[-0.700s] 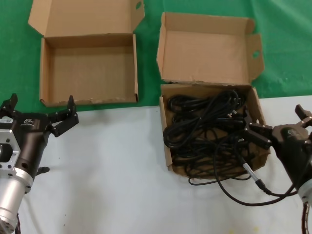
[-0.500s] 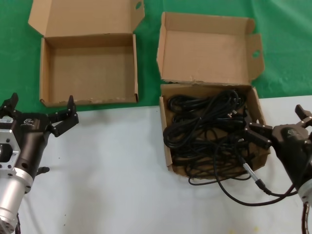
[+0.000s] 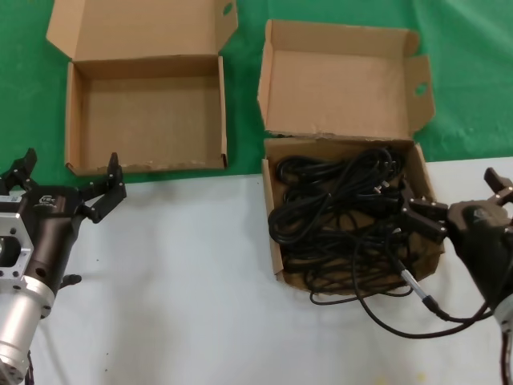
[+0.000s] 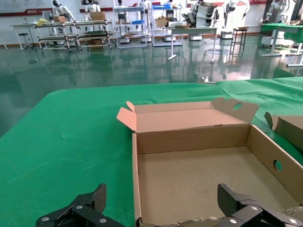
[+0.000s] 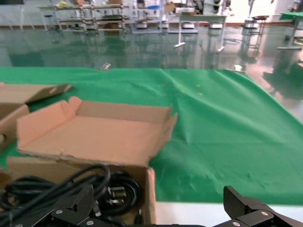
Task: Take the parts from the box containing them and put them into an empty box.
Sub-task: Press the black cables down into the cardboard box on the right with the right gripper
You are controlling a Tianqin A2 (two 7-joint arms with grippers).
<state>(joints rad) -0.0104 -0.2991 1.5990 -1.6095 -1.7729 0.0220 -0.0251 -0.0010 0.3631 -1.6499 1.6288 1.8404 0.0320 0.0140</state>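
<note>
The black power cables (image 3: 341,216) lie tangled in the squarish box (image 3: 275,257) at right, lid (image 3: 337,80) up; one loop spills over its front edge. My right gripper (image 3: 450,191) is open and straddles that box's right wall, one finger over the cables, one outside. The right wrist view shows the cables (image 5: 61,184), the box wall (image 5: 150,194) and my open right gripper (image 5: 158,201). The wider empty box (image 3: 148,120) stands at back left. My left gripper (image 3: 70,164) is open and empty at its front edge; in the left wrist view (image 4: 163,203) it faces the box's floor (image 4: 199,175).
Both boxes stand where the green cloth (image 3: 481,88) meets the white table surface (image 3: 184,273). My own thin black cable with a metal connector (image 3: 417,293) trails on the white surface before the cable box. The empty box's lid (image 5: 19,92) shows in the right wrist view.
The right gripper has shifted slightly. The cables and boxes have not moved.
</note>
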